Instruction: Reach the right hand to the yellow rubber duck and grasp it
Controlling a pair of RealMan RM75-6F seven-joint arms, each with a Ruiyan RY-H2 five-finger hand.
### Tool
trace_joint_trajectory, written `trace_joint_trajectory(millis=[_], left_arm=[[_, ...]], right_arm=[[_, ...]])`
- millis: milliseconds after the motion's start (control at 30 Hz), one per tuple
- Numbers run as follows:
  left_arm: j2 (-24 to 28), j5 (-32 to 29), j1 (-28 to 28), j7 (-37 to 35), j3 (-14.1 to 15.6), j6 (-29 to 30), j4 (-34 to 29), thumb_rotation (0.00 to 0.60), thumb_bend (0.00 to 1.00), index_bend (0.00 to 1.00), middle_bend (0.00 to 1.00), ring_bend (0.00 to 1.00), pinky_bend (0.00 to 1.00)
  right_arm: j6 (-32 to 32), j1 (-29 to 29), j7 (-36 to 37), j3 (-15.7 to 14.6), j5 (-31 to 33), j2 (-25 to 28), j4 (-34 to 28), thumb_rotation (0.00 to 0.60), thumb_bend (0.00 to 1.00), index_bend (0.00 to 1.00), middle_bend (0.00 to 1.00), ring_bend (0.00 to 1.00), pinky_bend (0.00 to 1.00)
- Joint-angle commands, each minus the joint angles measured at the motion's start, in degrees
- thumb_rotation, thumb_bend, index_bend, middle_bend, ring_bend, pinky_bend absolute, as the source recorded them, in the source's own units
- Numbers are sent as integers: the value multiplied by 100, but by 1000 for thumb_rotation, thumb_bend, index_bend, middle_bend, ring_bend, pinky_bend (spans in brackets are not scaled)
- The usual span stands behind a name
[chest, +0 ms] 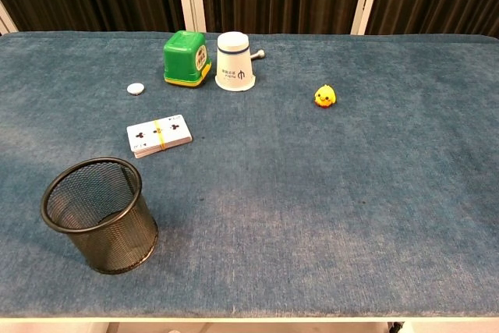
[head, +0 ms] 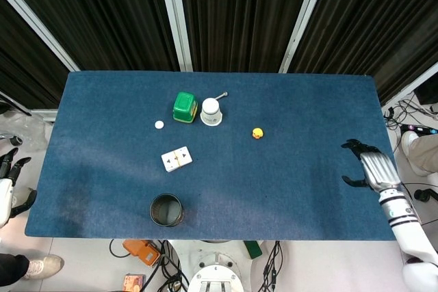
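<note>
The small yellow rubber duck [head: 257, 133] [chest: 325, 97] stands upright on the blue table, right of the white cup. My right hand [head: 370, 167] hovers over the table's right edge in the head view, fingers spread and holding nothing, well to the right of the duck and nearer the front. My left hand [head: 8, 186] hangs off the table's left side, fingers apart and empty. Neither hand shows in the chest view.
A green box [head: 184, 107] and a white cup [head: 211, 111] stand at the back centre. A white disc [head: 159, 124], a banded card deck [head: 176, 158] and a black mesh basket [head: 166, 210] lie to the left. Dark curtains hang behind.
</note>
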Motion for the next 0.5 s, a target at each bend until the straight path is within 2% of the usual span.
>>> trace_joint_trajectory(millis=[33, 233, 500], left_arm=[[4, -3, 4, -7, -2, 6, 2, 600, 301, 168, 5, 56, 189], [-4, -41, -9, 24, -15, -25, 21, 600, 301, 168, 5, 56, 189], [4, -52, -18, 39, -12, -54, 24, 600, 301, 168, 5, 56, 189]], right_arm=[[-462, 558, 266, 253, 277, -671, 871, 600, 327, 311, 231, 287, 274], [-886, 1051, 539, 344, 288, -1224, 1554, 600, 327, 340, 231, 280, 276], [-1106, 1526, 602, 420, 243, -1719, 1949, 600, 327, 387, 231, 279, 276]])
